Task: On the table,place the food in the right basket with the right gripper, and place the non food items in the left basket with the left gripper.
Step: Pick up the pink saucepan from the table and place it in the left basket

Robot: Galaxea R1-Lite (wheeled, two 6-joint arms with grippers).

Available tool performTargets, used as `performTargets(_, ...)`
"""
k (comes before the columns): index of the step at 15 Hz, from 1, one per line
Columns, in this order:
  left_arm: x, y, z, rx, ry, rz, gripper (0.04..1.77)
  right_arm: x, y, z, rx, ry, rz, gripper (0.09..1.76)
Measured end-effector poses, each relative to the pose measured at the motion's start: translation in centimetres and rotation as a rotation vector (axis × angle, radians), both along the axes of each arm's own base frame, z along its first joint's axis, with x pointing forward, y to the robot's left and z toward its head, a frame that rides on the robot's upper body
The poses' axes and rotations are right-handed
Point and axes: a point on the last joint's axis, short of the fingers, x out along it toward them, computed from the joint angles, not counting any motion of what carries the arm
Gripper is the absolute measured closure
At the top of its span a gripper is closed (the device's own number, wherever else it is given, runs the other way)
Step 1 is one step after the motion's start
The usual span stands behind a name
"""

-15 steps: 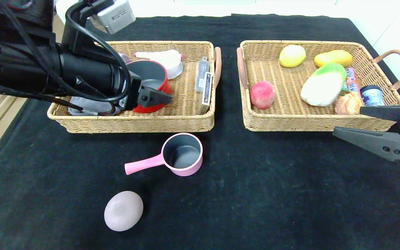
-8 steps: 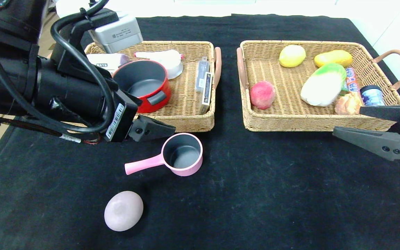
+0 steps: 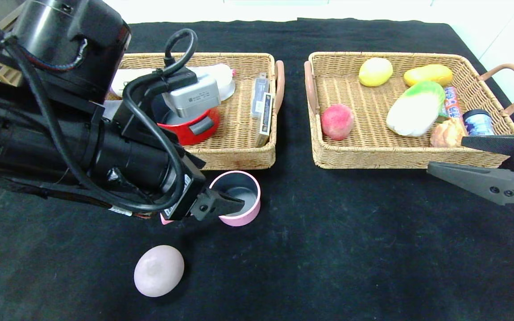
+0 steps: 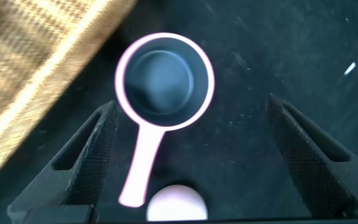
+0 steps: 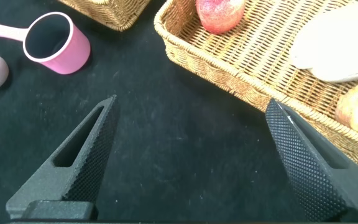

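The left gripper (image 4: 191, 155), jaws spread wide and empty, hangs over the small pink saucepan (image 3: 238, 198) on the black-clothed table (image 3: 350, 232), just before the left tan wicker basket (image 3: 239, 151). A pale lilac-grey egg-shaped lump (image 3: 159, 270) lies nearer. Far right, the right gripper (image 3: 480, 162) hovers wide open, empty, beside the right tan wicker basket (image 3: 373, 156).

Left gripper (image 3: 221, 206) above the pink saucepan (image 3: 239, 198), jaws spread wide. Right gripper (image 3: 471, 158) at the right basket's (image 3: 502, 69) near corner, jaws apart.
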Motion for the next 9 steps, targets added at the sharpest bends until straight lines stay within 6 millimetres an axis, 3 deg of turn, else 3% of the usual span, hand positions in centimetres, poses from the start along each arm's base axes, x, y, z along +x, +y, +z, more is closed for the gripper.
performTargets(9, 1.7, -2.3, -3.5, 0.067, 0.105, -0.025, 0.10, 0.0, 0.0, 0.1, 0.002, -0.002, -0.003, 0.14)
